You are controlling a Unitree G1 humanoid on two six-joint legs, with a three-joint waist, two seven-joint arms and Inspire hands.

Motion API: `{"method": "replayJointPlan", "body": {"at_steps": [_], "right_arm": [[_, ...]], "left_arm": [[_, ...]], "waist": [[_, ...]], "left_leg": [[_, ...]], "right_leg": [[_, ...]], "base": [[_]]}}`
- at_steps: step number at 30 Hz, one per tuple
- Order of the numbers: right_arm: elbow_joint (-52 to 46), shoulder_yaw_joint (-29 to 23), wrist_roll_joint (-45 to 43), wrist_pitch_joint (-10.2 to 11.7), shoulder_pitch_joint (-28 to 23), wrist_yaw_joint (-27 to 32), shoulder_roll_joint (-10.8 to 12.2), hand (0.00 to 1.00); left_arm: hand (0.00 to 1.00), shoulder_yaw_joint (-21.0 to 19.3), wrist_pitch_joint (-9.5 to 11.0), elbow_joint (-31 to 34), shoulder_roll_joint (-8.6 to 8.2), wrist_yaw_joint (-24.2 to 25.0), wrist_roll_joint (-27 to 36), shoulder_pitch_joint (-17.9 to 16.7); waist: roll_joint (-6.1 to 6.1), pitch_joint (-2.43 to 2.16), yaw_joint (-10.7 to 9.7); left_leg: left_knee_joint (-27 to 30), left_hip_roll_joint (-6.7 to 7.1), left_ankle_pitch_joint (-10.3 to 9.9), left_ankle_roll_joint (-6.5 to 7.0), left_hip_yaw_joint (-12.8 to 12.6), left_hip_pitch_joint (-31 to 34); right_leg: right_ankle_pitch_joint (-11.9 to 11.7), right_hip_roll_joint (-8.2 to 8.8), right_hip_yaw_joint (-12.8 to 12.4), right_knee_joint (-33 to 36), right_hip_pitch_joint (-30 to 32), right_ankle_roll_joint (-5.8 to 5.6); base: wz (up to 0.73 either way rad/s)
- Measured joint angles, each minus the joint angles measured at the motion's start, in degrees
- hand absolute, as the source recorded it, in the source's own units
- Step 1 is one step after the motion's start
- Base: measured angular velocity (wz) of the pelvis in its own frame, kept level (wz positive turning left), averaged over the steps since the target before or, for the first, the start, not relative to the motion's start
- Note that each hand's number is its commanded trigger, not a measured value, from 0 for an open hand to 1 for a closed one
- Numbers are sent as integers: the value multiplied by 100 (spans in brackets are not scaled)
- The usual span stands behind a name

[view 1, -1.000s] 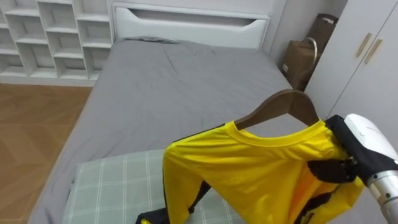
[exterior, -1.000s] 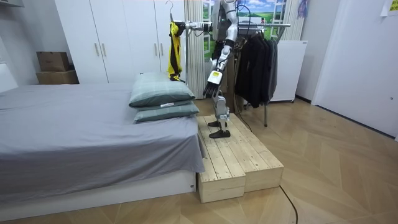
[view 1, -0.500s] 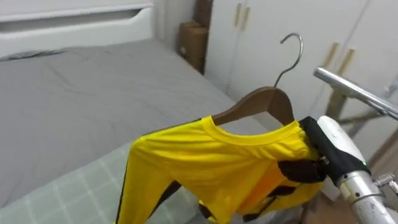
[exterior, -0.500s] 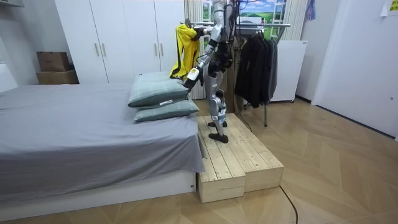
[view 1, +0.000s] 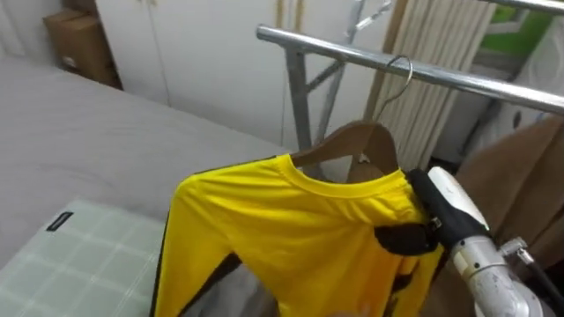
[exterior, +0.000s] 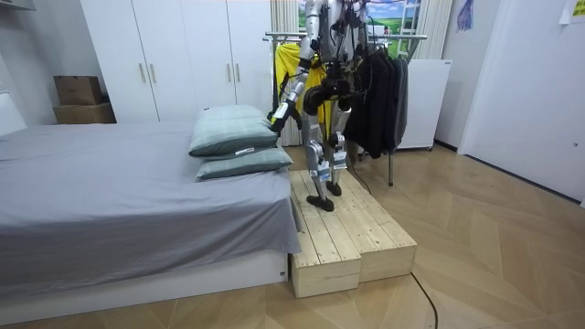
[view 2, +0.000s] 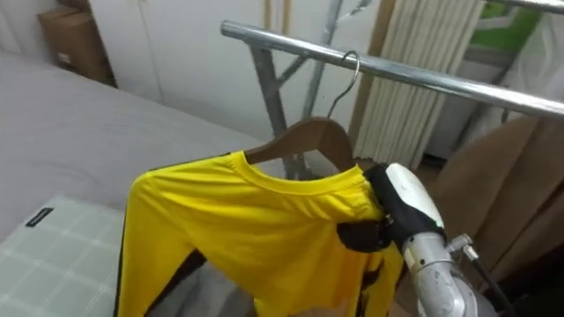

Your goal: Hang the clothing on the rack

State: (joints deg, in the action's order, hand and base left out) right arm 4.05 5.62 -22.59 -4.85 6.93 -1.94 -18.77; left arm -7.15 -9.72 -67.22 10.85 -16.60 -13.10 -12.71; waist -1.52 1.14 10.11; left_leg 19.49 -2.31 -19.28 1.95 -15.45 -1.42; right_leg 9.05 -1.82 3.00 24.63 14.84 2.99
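A yellow shirt [view 1: 291, 229] with dark trim hangs on a brown wooden hanger [view 1: 352, 141]. My right hand [view 1: 438, 214] comes in from the lower right and is shut on the shirt's shoulder and the hanger end beneath it. The hanger's metal hook [view 1: 401, 69] stands level with the metal clothes rail [view 1: 335, 48] and overlaps it; I cannot tell whether it is over the rail. In the room view I stand on the wooden platform [exterior: 352, 233] facing the rack, the yellow shirt [exterior: 292, 68] held high. My left hand [exterior: 274, 116] hangs low toward the pillows.
Dark and brown garments [view 1: 520, 176] hang on the rail to the right. A checked green pillow [view 1: 79, 260] and the grey bed [view 1: 79, 123] lie at the lower left. White wardrobe doors [view 1: 194, 53] and a cardboard box [view 1: 79, 40] stand behind.
The view has swung from the bed to the clothes rack as I turn on the platform. The shirt on its hanger came along in my right hand, and the hook now stands at the rail.
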Motion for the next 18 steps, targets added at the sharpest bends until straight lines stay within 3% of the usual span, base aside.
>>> {"method": "replayJointPlan", "body": {"at_steps": [1, 2, 4, 6, 7, 9, 12, 14, 16, 18], "right_arm": [[-1, 7, 27, 0, 46, -3, 41, 100], [-2, 8, 41, 1, 64, -1, 46, 100], [-2, 35, 15, 0, 70, -5, 58, 100], [-2, 59, 5, 6, 81, -4, 62, 100], [-2, 74, 0, 8, 95, -2, 87, 100], [-14, 104, -16, 8, 126, -2, 153, 100], [-64, 178, -3, 10, 170, 0, 158, 100], [-64, 179, 10, 13, 178, 0, 171, 100], [-98, 180, -6, 17, 177, -2, 170, 100], [-162, 179, -84, 17, 175, -2, 166, 100]], "left_arm": [[0, -108, -3, -33, -1, 40, -1, -66], [0, -161, -19, -42, 10, 52, -1, -72], [0, -336, -87, -47, 48, 59, 0, -53], [0, -350, -180, -46, 50, 59, 4, -33], [0, -333, -274, -46, 55, 58, 4, -17], [0, -333, -397, -42, 56, 55, 1, 37], [0, -333, -451, -18, 55, -5, 4, 162], [0, -333, -508, 132, 49, -85, 3, 185], [0, -332, -541, 455, 45, -208, -8, 183], [0, -323, -567, 682, 7, -316, -25, 182]], "waist": [[17, -9, -10], [13, -7, -26], [-96, -55, -73], [-102, -56, -112], [-107, -55, -121], [-123, -51, -220], [-142, -40, -355], [-168, -25, -396], [-229, 27, -432], [-253, 29, -549]], "left_leg": [[-242, 105, 139, 84, 353, 37], [-345, 106, 198, 43, 390, 37], [-417, -1, 269, -25, 130, 16], [-419, -85, 268, -29, 55, 9], [-421, -86, 264, -32, -6, -22], [-415, -73, 256, -41, -13, -25], [-390, -90, 246, -76, -8, -6], [-288, -125, 206, -136, -10, 28], [-13, -221, 91, -195, 12, 174], [154, -276, 40, -238, 116, 300]], "right_leg": [[-267, -157, -145, -412, -126, 36], [-373, -219, -180, -582, -174, 58], [-737, -332, -268, -935, -221, 280], [-892, -327, -50, -1124, -290, 310], [-904, -259, 252, -1128, -285, 334], [-878, -213, 410, -1094, -269, 384], [-841, -280, 250, -1111, -296, 418], [-792, -321, 244, -1104, -307, 405], [-736, -379, 266, -1066, -273, 471], [-724, -435, 267, -1085, -256, 495]], "base": [[-106], [-71], [-46], [-28], [-17], [-8], [0], [0], [0], [18]]}}
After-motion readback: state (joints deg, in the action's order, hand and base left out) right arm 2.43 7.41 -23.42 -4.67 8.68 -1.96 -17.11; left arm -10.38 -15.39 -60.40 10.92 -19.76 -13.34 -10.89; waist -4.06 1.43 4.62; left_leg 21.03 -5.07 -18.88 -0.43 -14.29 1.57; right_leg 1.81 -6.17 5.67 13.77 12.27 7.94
